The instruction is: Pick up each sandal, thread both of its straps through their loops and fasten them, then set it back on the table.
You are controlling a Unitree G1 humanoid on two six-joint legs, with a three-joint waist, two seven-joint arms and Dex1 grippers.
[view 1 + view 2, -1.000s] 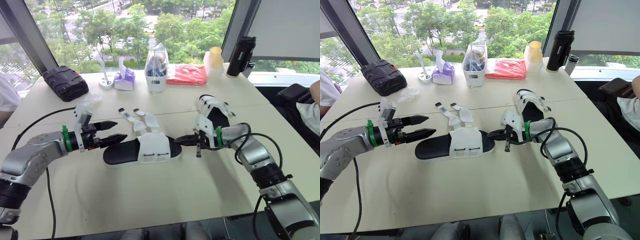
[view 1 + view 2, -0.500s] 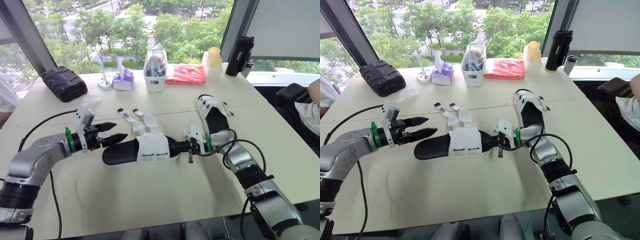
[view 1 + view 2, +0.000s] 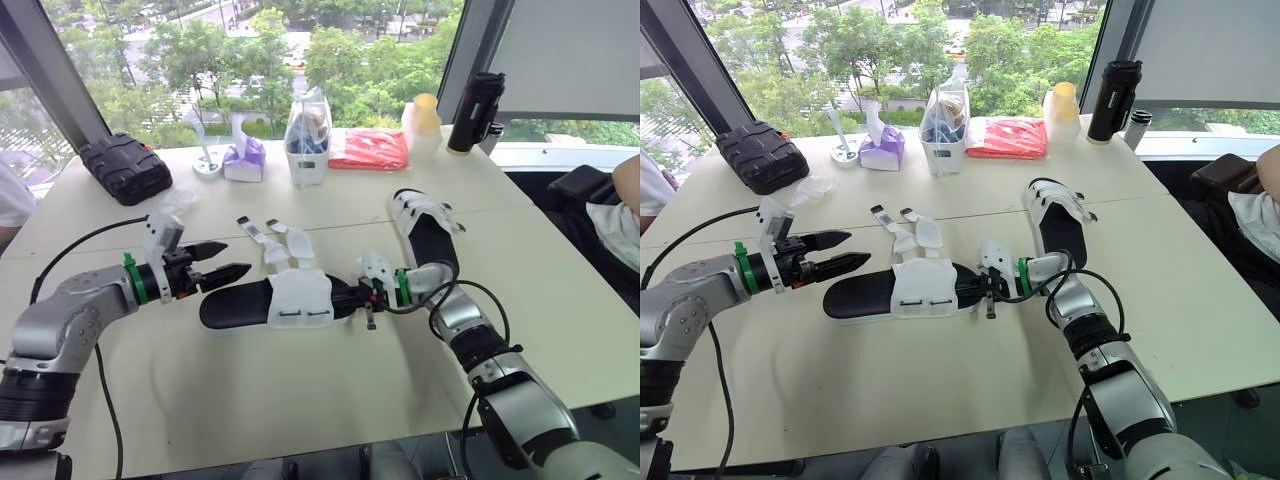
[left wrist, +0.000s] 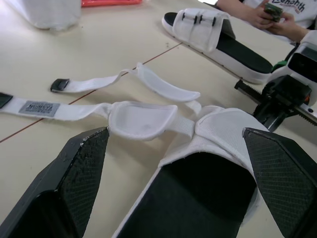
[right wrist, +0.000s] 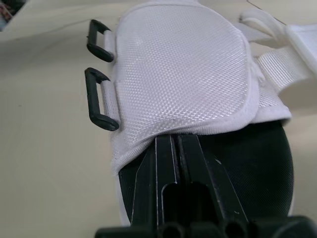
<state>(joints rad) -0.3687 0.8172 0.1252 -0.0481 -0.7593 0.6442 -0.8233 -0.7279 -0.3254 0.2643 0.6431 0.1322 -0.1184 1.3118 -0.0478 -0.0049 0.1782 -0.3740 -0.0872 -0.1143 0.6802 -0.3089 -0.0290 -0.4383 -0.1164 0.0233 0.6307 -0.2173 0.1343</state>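
Sandal (image 3: 235,306): flat on table (image 3: 300,400), centre, upper unfastened
Left gripper (image 3: 240,258): arm reaching low, fingers spread wide, just beside heel end
Right gripper (image 5: 173,144): forearm low, fingers pressed together, tucked under white upper
Straps (image 3: 268,236): loose, splayed on table

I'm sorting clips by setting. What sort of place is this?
Likely an upper-floor office or lab meeting room: a pale table beside tall windows looking down on treetops, with a tissue pack and black flask on it.
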